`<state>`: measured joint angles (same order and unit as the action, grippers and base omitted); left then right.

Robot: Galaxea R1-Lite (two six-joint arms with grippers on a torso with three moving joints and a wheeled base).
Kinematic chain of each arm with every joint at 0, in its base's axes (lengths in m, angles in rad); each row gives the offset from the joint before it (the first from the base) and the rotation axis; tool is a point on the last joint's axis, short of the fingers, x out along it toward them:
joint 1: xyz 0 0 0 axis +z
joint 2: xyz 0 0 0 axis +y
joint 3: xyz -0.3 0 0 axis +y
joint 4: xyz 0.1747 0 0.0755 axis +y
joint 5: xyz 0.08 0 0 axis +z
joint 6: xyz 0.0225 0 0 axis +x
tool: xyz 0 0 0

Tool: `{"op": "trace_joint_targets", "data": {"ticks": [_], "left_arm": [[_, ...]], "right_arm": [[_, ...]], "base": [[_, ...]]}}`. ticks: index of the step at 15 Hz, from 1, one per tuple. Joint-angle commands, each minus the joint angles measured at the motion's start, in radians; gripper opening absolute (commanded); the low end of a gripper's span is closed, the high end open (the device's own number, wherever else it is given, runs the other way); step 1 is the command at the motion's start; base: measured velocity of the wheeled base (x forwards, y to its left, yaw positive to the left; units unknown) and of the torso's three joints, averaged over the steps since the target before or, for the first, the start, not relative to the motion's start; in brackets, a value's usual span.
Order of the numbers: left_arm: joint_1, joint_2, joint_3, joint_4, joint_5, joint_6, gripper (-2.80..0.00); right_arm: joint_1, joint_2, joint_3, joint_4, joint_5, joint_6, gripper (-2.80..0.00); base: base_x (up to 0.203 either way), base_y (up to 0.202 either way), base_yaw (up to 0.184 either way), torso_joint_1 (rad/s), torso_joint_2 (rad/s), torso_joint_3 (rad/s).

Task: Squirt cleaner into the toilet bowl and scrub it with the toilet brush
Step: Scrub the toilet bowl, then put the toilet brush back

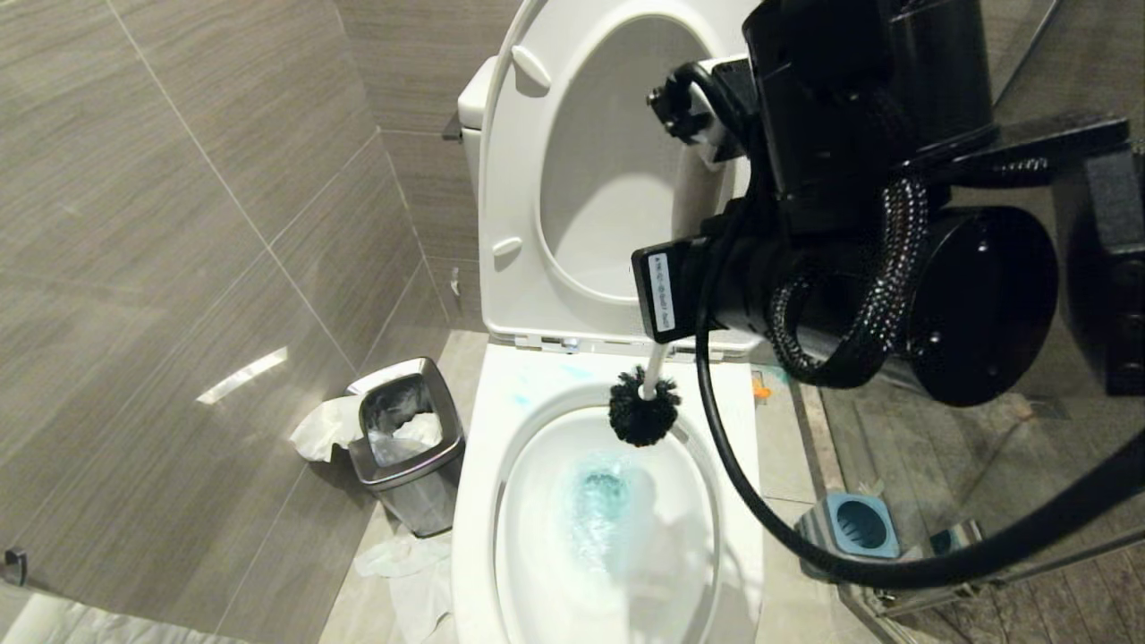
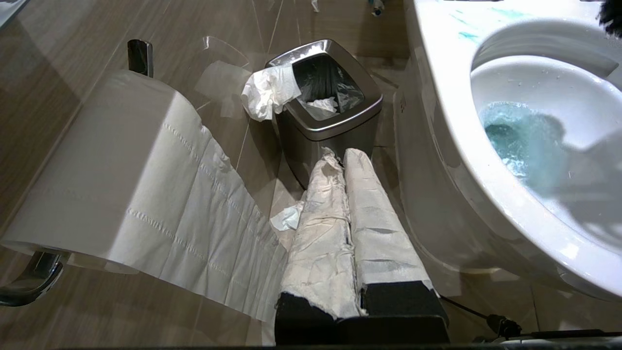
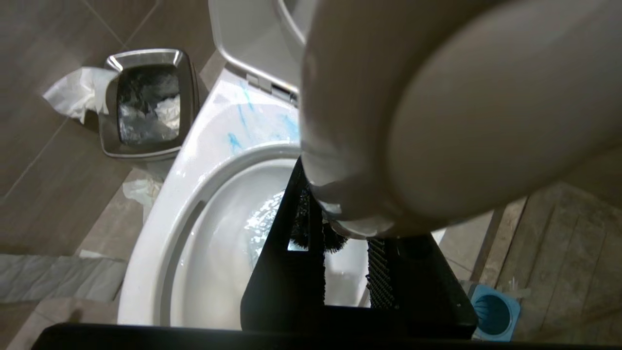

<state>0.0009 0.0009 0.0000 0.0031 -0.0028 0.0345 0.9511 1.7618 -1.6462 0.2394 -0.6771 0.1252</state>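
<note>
The toilet bowl [image 1: 487,465] stands open with its lid up, and its water is tinted teal by the cleaner [image 1: 597,496]. Turquoise smears of cleaner [image 3: 243,126] streak the back of the rim. The toilet brush [image 1: 642,411] hangs with its black bristle head just above the bowl's far inner edge, handle slanting up behind my right wrist. In the right wrist view my right gripper [image 3: 340,199] is shut on the brush's white handle [image 3: 437,112]. My left gripper [image 2: 340,156], its fingers wrapped in white, is shut on nothing, low beside the bowl's left flank.
A steel waste bin [image 1: 447,447] with crumpled tissue stands left of the toilet, and more tissue lies on the floor [image 1: 411,572]. The blue brush holder [image 1: 860,526] sits on the floor to the right. A toilet roll [image 2: 112,160] hangs near my left gripper.
</note>
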Motion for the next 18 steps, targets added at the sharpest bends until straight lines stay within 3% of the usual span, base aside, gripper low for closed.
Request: {"op": "trace_joint_targets", "data": {"ticks": [1, 7, 18], "left_arm": [[0.001, 0.001, 0.000, 0.000, 0.000, 0.001, -2.80], [0.000, 0.001, 0.000, 0.000, 0.000, 0.001, -2.80], [0.001, 0.001, 0.000, 0.000, 0.000, 0.001, -2.80]], "right_arm": [[0.000, 0.000, -0.041, 0.003, -0.003, -0.007, -2.80], [0.000, 0.013, -0.121, 0.040, 0.005, -0.007, -2.80], [0.000, 0.011, -0.115, 0.040, 0.008, 0.002, -2.80]], "base": [[0.000, 0.000, 0.000, 0.000, 0.00, 0.000], [0.000, 0.000, 0.000, 0.000, 0.00, 0.000], [0.000, 0.000, 0.000, 0.000, 0.00, 0.000]]}}
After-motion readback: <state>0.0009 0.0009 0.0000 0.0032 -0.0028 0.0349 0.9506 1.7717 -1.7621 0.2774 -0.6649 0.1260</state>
